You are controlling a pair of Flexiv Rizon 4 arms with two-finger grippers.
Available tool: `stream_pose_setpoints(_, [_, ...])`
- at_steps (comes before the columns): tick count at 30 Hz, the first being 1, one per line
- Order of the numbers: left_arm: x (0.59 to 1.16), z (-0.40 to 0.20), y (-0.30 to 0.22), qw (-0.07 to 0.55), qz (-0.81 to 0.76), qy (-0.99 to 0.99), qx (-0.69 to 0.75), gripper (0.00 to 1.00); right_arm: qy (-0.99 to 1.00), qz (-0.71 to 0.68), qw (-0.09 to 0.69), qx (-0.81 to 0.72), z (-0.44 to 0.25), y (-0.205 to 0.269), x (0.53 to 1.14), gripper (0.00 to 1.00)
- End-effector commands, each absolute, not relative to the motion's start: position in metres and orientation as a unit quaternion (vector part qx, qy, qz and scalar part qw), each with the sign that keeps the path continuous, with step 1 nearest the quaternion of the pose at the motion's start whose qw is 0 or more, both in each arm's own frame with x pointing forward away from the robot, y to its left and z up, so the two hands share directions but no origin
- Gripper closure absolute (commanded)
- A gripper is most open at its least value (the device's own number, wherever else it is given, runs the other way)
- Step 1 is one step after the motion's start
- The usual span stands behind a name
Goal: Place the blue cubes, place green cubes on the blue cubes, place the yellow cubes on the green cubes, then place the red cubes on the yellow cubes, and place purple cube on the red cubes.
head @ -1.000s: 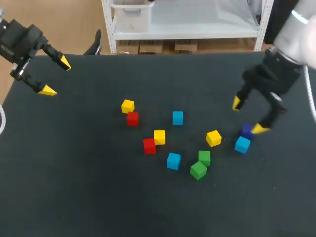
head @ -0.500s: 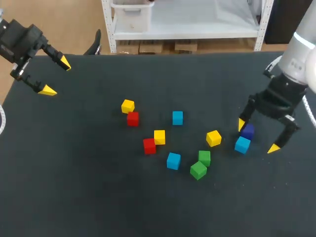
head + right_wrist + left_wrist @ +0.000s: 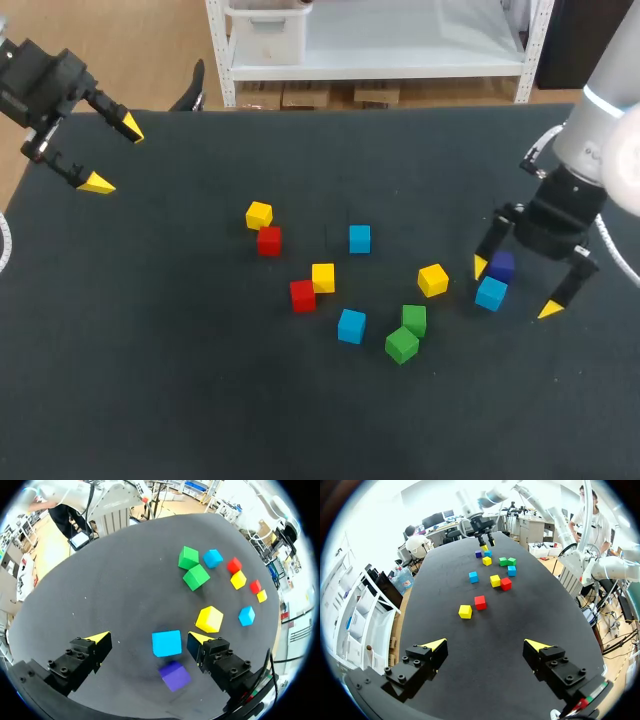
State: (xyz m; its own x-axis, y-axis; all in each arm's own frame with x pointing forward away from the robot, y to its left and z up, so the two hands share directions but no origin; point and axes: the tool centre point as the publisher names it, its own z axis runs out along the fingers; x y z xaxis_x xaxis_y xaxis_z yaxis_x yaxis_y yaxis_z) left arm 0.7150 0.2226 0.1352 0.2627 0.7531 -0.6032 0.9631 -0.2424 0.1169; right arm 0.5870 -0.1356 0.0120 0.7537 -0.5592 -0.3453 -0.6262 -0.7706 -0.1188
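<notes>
Blue cube lies between the right gripper's 2 spread fingers, purple cube just beside.

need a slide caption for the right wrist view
Right pincer open astride a blue cube, purple cube nearer the wrist, yellow cube just ahead.

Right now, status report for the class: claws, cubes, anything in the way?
Left claw open, far left corner. Right claw open, straddling a blue cube. Purple cube close beside it. Nothing stacked.

Overhead, two wrist views; cubes shared
</notes>
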Motion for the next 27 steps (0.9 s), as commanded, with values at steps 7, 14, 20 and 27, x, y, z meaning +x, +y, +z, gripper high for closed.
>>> stream_pose_setpoints(7, [0.715,0.135,0.223,0.241,-0.217,0.566,0.758,0.0,0.309,0.144,0.103,-0.935,-0.002,-0.133,0.604,0.0])
stream_pose_setpoints(14, [0.715,0.135,0.223,0.241,-0.217,0.566,0.758,0.0,0.293,0.138,0.097,-0.941,-0.003,-0.13,0.608,0.31])
stream_pose_setpoints(20, [0.715,0.135,0.223,0.241,-0.217,0.566,0.758,0.0,0.283,0.137,0.091,-0.945,-0.004,-0.125,0.609,0.43])
stream_pose_setpoints(27, [0.715,0.135,0.223,0.241,-0.217,0.566,0.758,0.0,0.273,0.136,0.086,-0.948,-0.006,-0.12,0.609,0.44])
